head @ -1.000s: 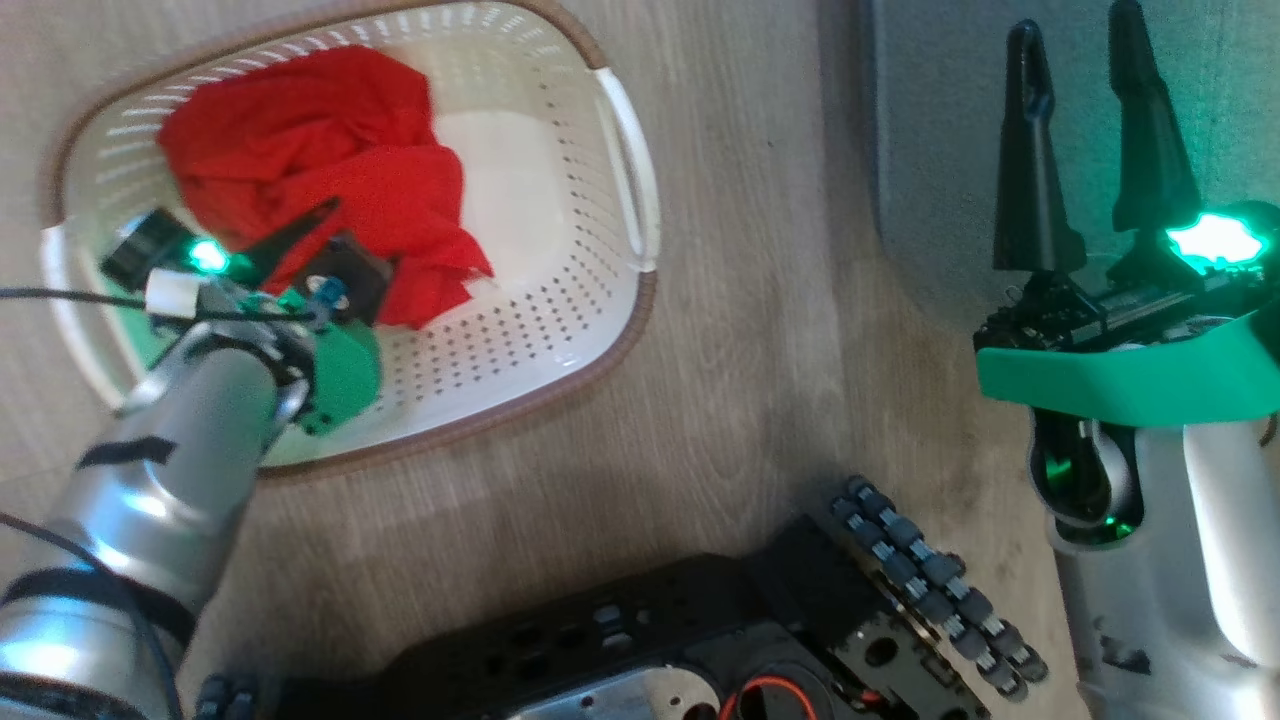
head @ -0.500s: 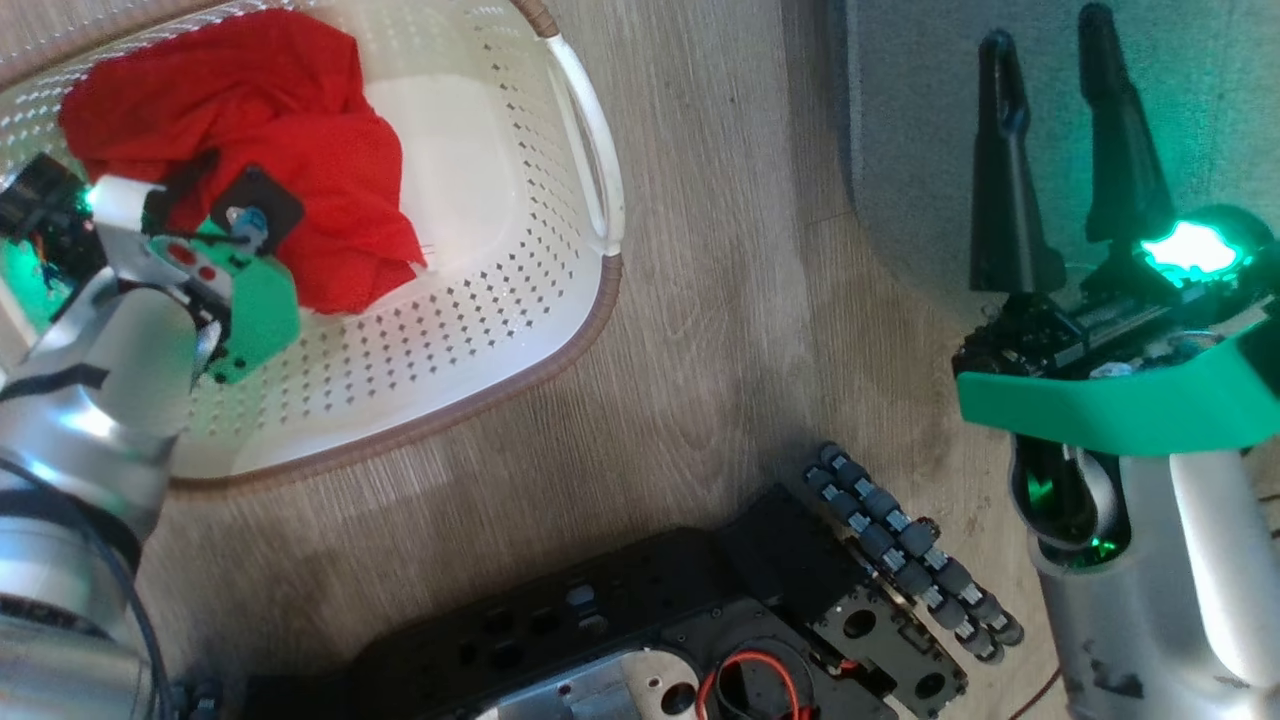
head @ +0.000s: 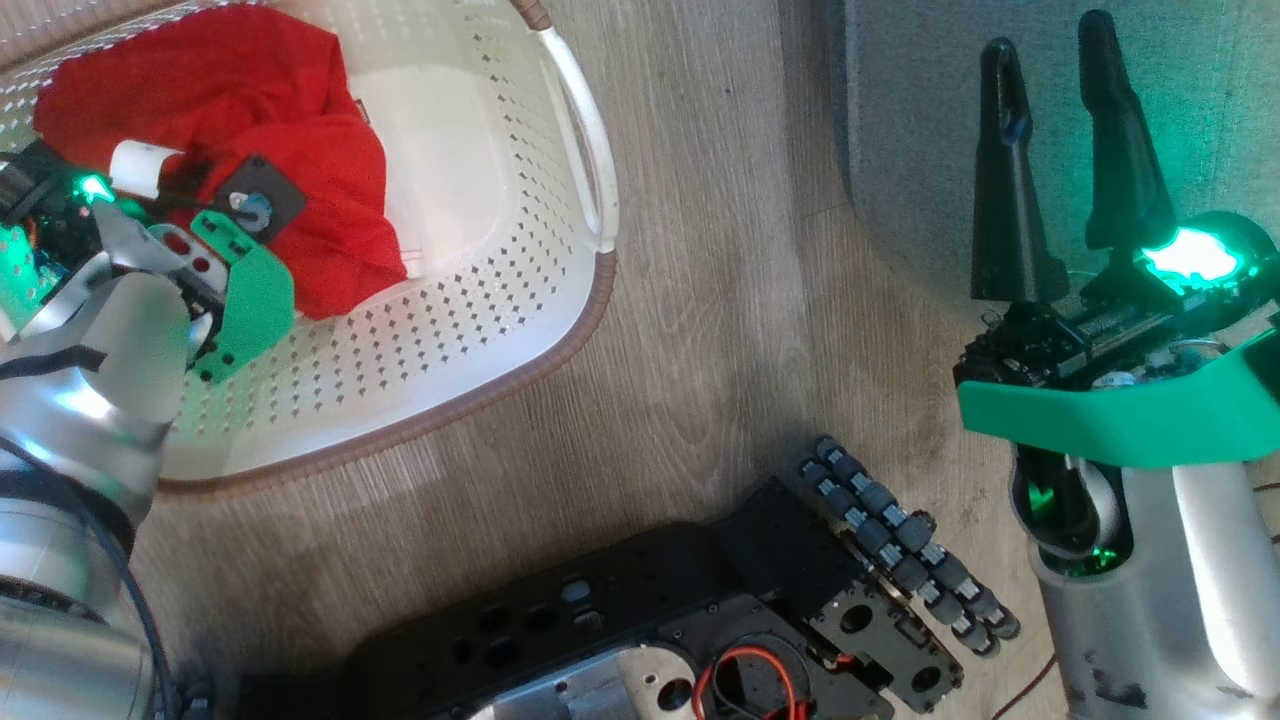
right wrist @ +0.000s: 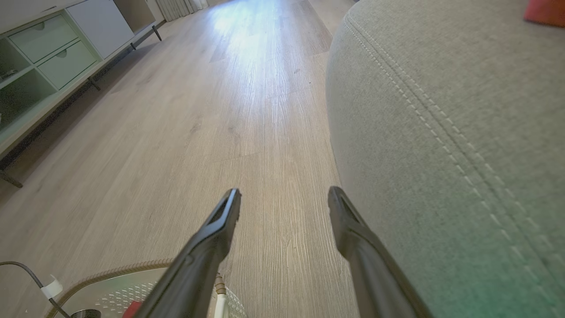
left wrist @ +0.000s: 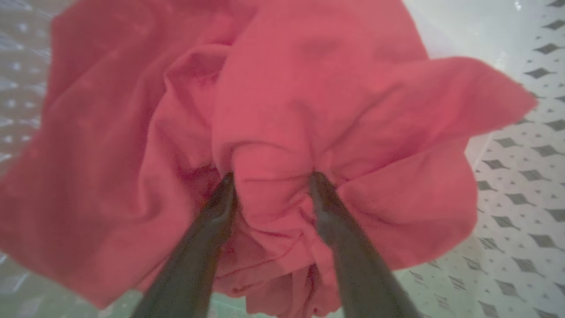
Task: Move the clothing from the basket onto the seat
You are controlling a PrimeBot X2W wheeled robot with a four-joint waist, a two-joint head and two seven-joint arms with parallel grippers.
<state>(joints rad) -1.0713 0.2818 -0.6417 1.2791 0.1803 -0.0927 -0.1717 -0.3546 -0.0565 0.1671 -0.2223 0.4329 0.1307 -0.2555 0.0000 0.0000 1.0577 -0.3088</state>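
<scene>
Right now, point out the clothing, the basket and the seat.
clothing (left wrist: 282, 101), left wrist view, bunched red fold
basket (head: 450, 330), head view, perforated near wall
seat (right wrist: 485, 88), right wrist view, grey upholstery beside the seam

Crumpled red clothing (head: 300, 120) in cream basket (head: 450, 330), grey seat (head: 900, 130) nearby

The basket (head: 585, 320) ran off the head view's top and left edges. The left arm (head: 110, 340) covered its near-left wall and part of the clothing (head: 300, 90). In the hazy left wrist view, the left gripper (left wrist: 271, 176) had its fingertips (left wrist: 220, 198) in sight on either side of a red fold. The seat (head: 920, 120) was cut by the top and right edges. A red scrap (right wrist: 545, 11) at the right wrist view's corner was too cropped to identify.
</scene>
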